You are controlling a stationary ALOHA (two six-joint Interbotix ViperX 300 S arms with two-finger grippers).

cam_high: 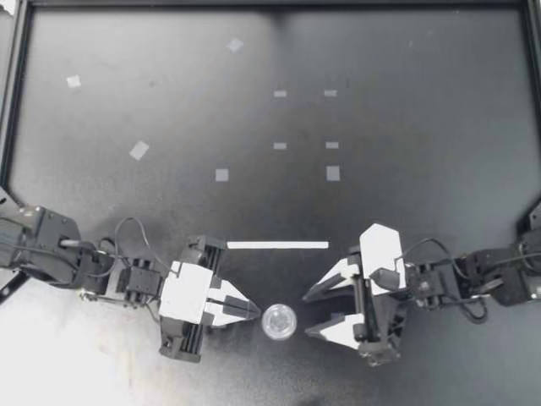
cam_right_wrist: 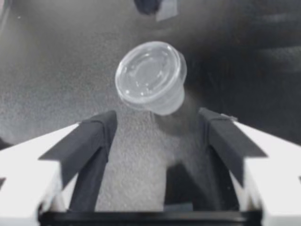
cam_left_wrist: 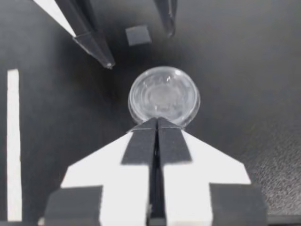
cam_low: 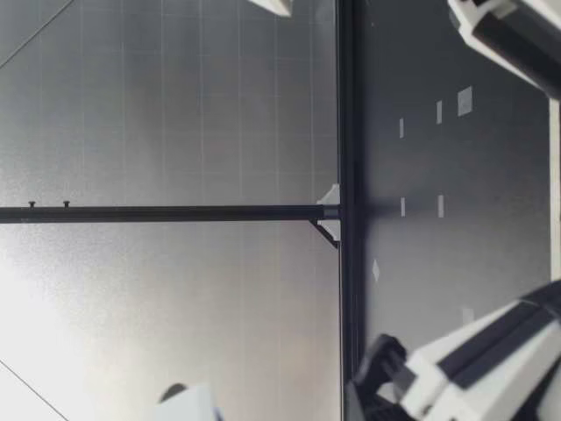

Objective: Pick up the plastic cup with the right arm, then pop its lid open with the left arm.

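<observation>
A small clear lidded cup [cam_high: 279,321] stands on the dark table near its front edge, between my two grippers. My left gripper [cam_high: 254,309] is shut, its tips just short of the cup [cam_left_wrist: 163,96], and holds nothing. My right gripper [cam_high: 306,315] is open on the cup's other side, with its fingertips beside the cup and not touching it. In the right wrist view the cup [cam_right_wrist: 150,77] sits just ahead of the spread fingers [cam_right_wrist: 101,129]. The left wrist view shows the right gripper's two dark fingers [cam_left_wrist: 94,44] beyond the cup. The low view shows only arm bodies, not the cup.
A white tape strip [cam_high: 277,245] lies just behind the grippers. Several small tape squares [cam_high: 333,172] dot the middle and back of the table. A black frame rail [cam_high: 17,85] borders the table at the left, back and right.
</observation>
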